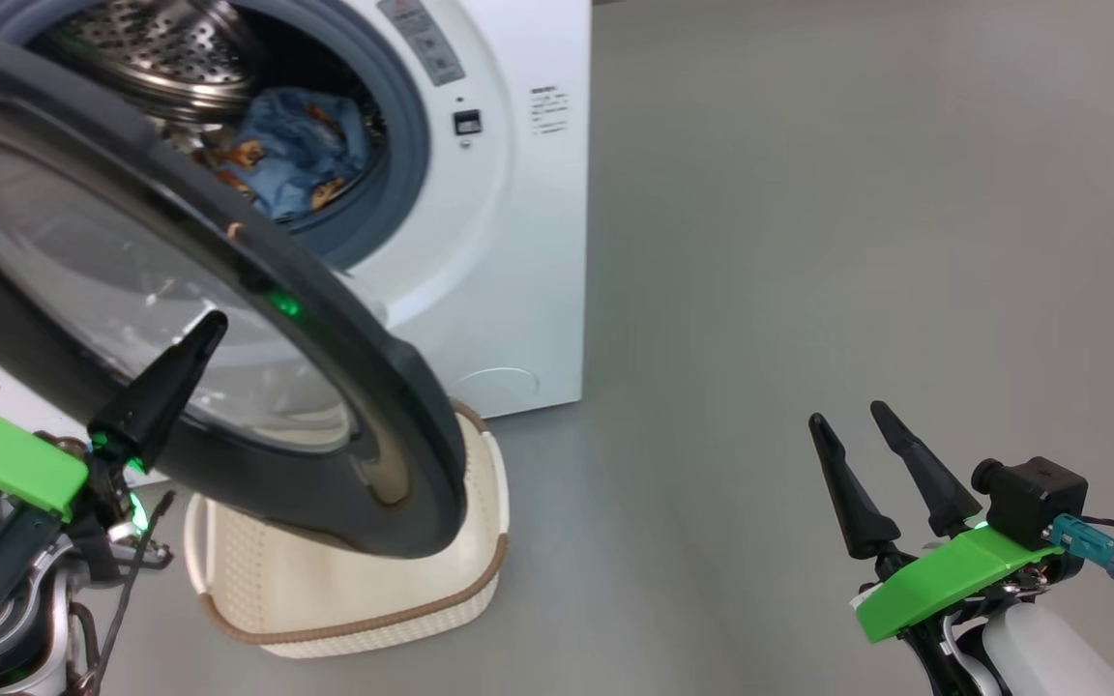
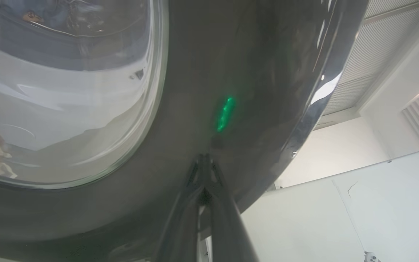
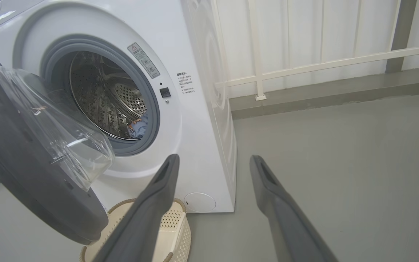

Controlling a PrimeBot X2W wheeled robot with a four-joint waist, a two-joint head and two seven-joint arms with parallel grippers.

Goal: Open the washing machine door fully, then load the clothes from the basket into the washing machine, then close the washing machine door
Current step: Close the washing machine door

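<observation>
The washing machine [image 1: 518, 242] stands at the upper left with its round black door [image 1: 354, 387] swung partway out over the basket [image 1: 354, 628]. Blue bear-print clothes [image 1: 296, 155] lie inside the steel drum. No clothes show in the visible part of the basket. My left gripper [image 1: 212, 326] is shut with nothing in it, its tips in front of the door's outer face beside the glass window [image 2: 67, 91]. In the left wrist view the left gripper [image 2: 204, 157] shows in front of the door's black ring, clear of it. My right gripper [image 1: 847, 416] hangs open and holds nothing, well right of the machine. The right wrist view shows the right gripper [image 3: 214, 158], machine [image 3: 195, 54], door [image 3: 13, 163], basket [image 3: 175, 222] and clothes [image 3: 138, 127].
Bare grey floor [image 1: 857, 193] spreads to the right of the machine. A white railing [image 3: 322, 62] and a low grey kerb run along the far wall behind it. The basket sits on the floor right against the machine's front.
</observation>
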